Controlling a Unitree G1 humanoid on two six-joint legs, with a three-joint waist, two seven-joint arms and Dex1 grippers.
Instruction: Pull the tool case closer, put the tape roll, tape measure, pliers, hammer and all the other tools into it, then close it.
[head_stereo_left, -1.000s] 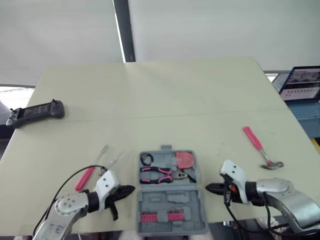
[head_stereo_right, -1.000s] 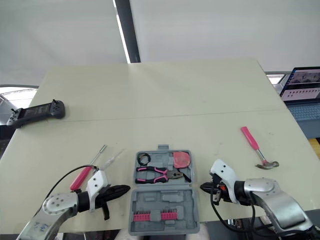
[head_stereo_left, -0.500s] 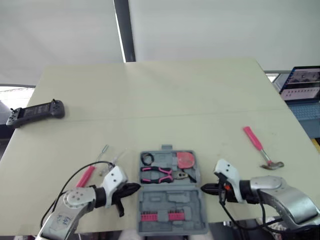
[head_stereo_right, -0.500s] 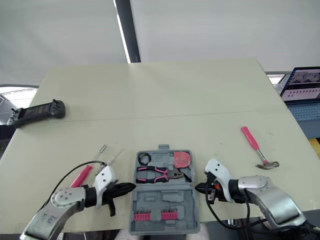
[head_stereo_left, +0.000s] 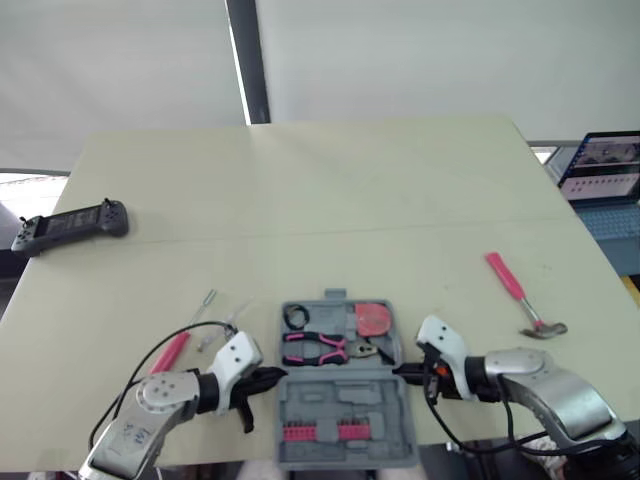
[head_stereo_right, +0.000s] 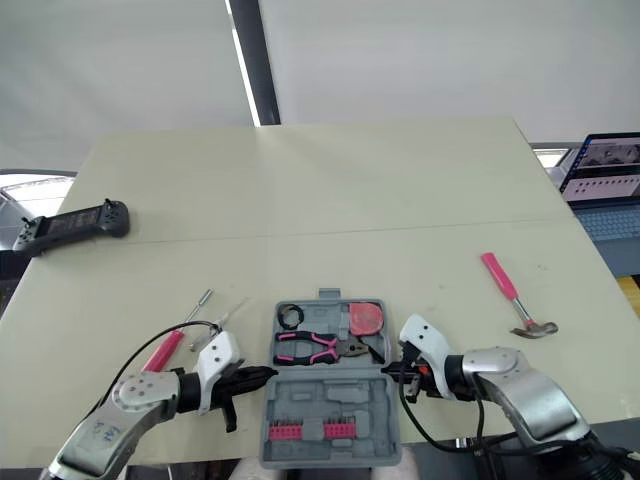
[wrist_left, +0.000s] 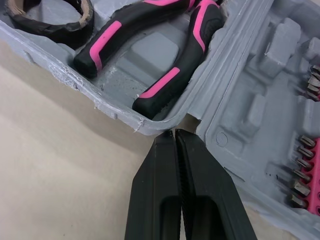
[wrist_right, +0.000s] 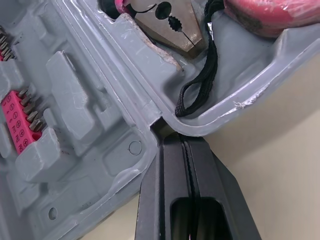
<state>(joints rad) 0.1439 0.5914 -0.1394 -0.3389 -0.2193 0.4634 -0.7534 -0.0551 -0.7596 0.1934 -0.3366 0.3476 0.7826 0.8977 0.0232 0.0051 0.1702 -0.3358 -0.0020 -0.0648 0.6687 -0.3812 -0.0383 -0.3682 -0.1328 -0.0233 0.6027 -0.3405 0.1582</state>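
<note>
- Tool case (head_stereo_left: 345, 395) lies open at the near edge of the table (head_stereo_left: 350, 200), holding pliers (head_stereo_left: 315, 348), tape roll (head_stereo_left: 294, 318) and tape measure (head_stereo_left: 372, 320).
- Left gripper (wrist_left: 175, 132): fingers pressed together, tips at the case's left hinge notch.
- Right gripper (wrist_right: 185, 140): likewise, at the right notch.
- Hammer (head_stereo_left: 522, 295) lies well apart on the right.

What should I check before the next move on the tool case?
1. Left gripper at the tool case's left hinge notch, fingers shut: ok.
2. Right gripper at the right hinge notch, fingers shut: ok.
3. Tape roll, pliers, tape measure inside the case: ok.
4. Hammer packed: not ok, lies on the table to the right.
5. Pink screwdriver packed: not ok, lies left of the case.
</note>
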